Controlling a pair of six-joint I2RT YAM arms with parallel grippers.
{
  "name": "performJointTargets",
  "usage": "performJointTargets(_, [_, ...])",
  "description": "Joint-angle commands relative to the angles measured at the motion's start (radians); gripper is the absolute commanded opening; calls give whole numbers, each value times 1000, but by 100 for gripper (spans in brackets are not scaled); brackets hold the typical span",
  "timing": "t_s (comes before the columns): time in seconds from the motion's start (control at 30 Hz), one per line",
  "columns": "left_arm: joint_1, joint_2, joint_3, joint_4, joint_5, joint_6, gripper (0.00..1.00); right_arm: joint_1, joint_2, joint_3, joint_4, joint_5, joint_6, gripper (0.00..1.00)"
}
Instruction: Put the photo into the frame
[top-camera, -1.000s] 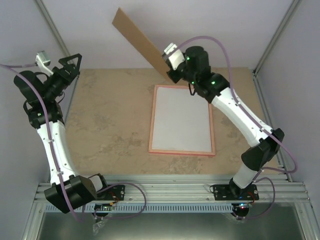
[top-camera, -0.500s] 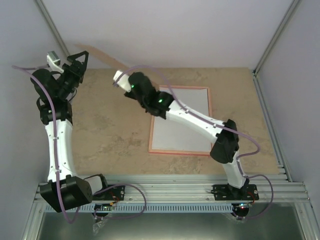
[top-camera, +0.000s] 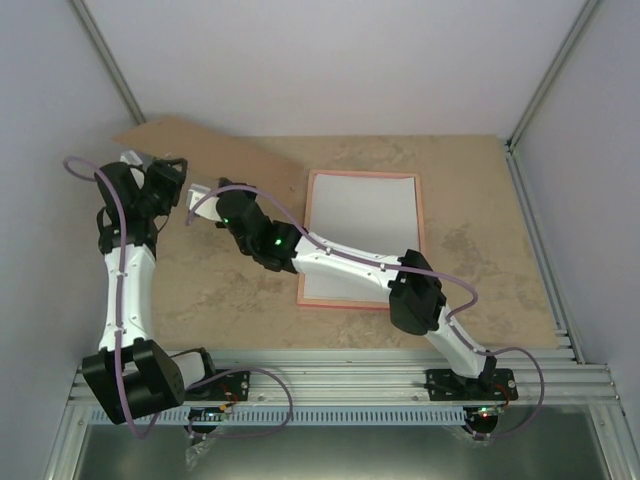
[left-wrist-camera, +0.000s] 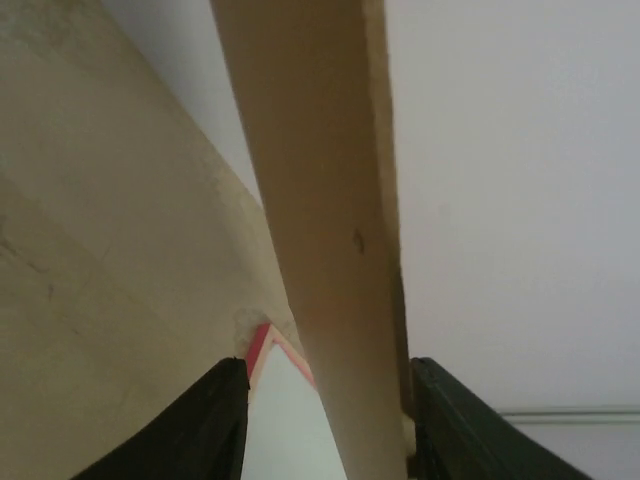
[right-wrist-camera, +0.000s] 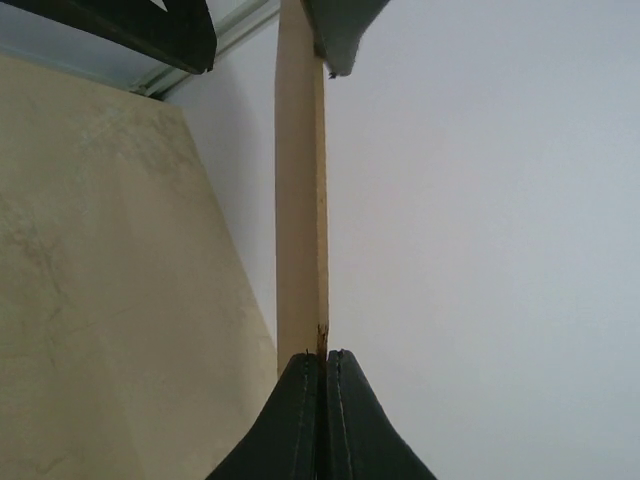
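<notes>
Your right gripper (right-wrist-camera: 322, 355) pinches the board (top-camera: 215, 150); your left gripper (left-wrist-camera: 325, 365) straddles it.
Your right arm reaches across to the table's (top-camera: 220, 280) left rear, jaws pressed together on the board's edge. Your left gripper's fingers (left-wrist-camera: 225, 420) stand spread on either side of the board, with a gap showing on one side. The frame (top-camera: 421, 240) lies flat on the table, right of centre, showing white inside.

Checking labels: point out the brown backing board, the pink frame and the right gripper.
brown backing board (top-camera: 215, 148), top view, middle of its face.
pink frame (top-camera: 365, 225), top view, pale panel inside its rim.
right gripper (right-wrist-camera: 322, 358), right wrist view, shut jaws' tips on board edge.
</notes>
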Motion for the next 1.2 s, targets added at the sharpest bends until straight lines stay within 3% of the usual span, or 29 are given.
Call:
performJointTargets(0.0, [-3,-31,2,-14,-36,18,41,28,-21,-11,271,93,-144,0])
performJointTargets(0.07, [-2,-27,-1,-6,-31,16,36,37,-27,-23,294,96,-163,0])
performJointTargets(0.27, [1,-32,13,3,-15,34,6,57,-78,-108,308,71,-174,1])
performJointTargets(0.33, [6,-36,34,-6,-14,59,0,57,-107,-133,229,44,-116,11])
performJointTargets(0.5, [22,-35,62,36,41,114,0,53,-232,-197,-70,-124,53,66])
performJointTargets(0.63, [25,-24,85,74,130,181,0,4,-404,-225,-319,-465,200,89])
performJointTargets(0.73, [25,-11,114,64,228,278,0,-90,-524,-227,-432,-727,319,97])
performJointTargets(0.97, [24,-47,115,113,508,402,0,-462,-680,-221,-557,-1194,601,98])
performJointTargets(1.17, [-19,-98,37,364,729,274,0,-835,-701,-285,-659,-1707,722,98])
